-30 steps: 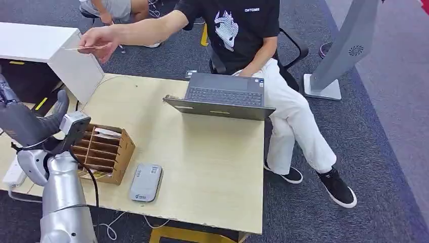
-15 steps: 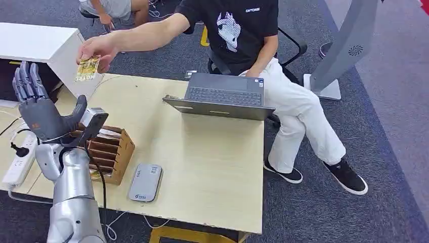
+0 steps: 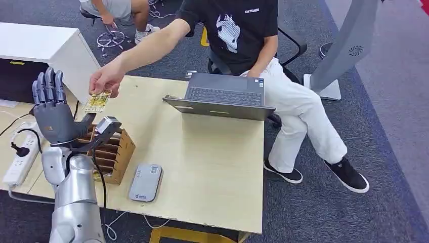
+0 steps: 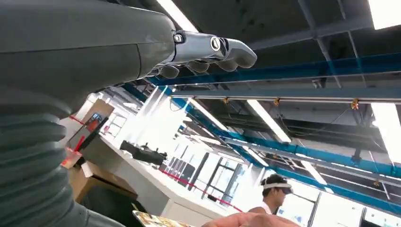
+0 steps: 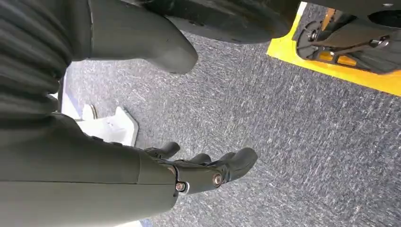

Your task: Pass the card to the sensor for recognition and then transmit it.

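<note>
A seated person's hand holds a yellow patterned card over the table's far left, just to the right of my raised left hand. That hand is upright with its fingers spread and holds nothing. The left wrist view looks up past the fingers and catches the card's edge beside the person's hand. A grey card sensor lies flat near the table's front edge. My right hand hangs over the carpet with nothing in it, its fingers loosely apart.
A wooden slotted organiser stands just behind my left wrist. An open laptop sits at the far side of the wooden table in front of the person. A power strip lies at the left edge, a white cabinet behind.
The person's hand has brought the card down and towards my left hand. My left hand has come down, still open, and shifted right toward the card.
</note>
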Robot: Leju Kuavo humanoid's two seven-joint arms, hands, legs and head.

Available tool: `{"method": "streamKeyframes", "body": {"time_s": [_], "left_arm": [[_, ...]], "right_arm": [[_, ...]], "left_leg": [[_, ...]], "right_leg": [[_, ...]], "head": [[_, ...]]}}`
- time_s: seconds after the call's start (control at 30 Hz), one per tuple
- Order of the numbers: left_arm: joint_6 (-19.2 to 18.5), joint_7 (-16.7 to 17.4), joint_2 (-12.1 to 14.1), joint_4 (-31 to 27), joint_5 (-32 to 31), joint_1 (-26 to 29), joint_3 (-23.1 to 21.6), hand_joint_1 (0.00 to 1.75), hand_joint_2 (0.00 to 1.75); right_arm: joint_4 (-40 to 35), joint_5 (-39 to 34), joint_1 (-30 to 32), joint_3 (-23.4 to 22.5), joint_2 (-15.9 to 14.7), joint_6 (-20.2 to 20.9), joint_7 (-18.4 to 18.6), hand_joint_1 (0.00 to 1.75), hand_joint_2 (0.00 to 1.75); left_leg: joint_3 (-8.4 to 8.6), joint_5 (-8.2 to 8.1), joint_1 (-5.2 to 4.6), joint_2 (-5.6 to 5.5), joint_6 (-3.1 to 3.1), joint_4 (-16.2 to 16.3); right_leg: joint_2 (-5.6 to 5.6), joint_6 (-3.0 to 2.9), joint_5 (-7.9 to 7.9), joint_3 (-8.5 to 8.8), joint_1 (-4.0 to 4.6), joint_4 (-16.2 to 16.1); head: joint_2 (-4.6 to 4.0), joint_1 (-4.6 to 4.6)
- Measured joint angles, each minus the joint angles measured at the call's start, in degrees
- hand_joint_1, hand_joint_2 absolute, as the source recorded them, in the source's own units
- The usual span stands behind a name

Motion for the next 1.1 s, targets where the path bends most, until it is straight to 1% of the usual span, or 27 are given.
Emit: {"method": "streamKeyframes", "body": {"time_s": [0.5,0.53,0.57,1.1], "left_arm": [[0.0,0.0,0.0,0.0,1.5,0.2,0.0,0.00,1.75],[0.0,0.0,0.0,0.0,1.7,0.2,0.0,0.42,1.75],[0.0,0.0,0.0,0.0,2.1,0.2,0.0,1.75,1.75],[0.0,0.0,0.1,1.2,5.5,0.2,0.0,1.75,1.75]], "right_arm": [[0.0,0.0,0.0,0.0,0.0,0.0,-0.3,0.00,1.75],[0.0,0.0,0.0,0.0,0.0,0.0,-0.4,0.00,1.75],[0.0,0.0,0.0,0.0,0.0,0.0,-0.4,0.00,1.75],[0.0,0.0,0.0,-0.4,0.0,-0.2,-0.8,0.00,1.75]], "left_leg": [[0.00,0.00,0.00,0.00,0.00,0.0],[0.00,0.00,0.00,0.00,0.00,0.0],[0.00,0.00,0.00,0.00,0.00,0.0],[0.00,0.00,0.00,0.01,0.00,0.0]], "right_leg": [[0.00,0.00,0.00,0.00,0.00,0.0],[0.00,0.00,0.00,0.00,0.00,0.0],[0.00,0.00,0.00,0.00,0.00,0.0],[0.02,0.00,0.00,-0.02,0.00,0.0]], "head": [[0.00,0.00],[0.00,0.00],[0.00,0.00],[0.00,0.00]]}}
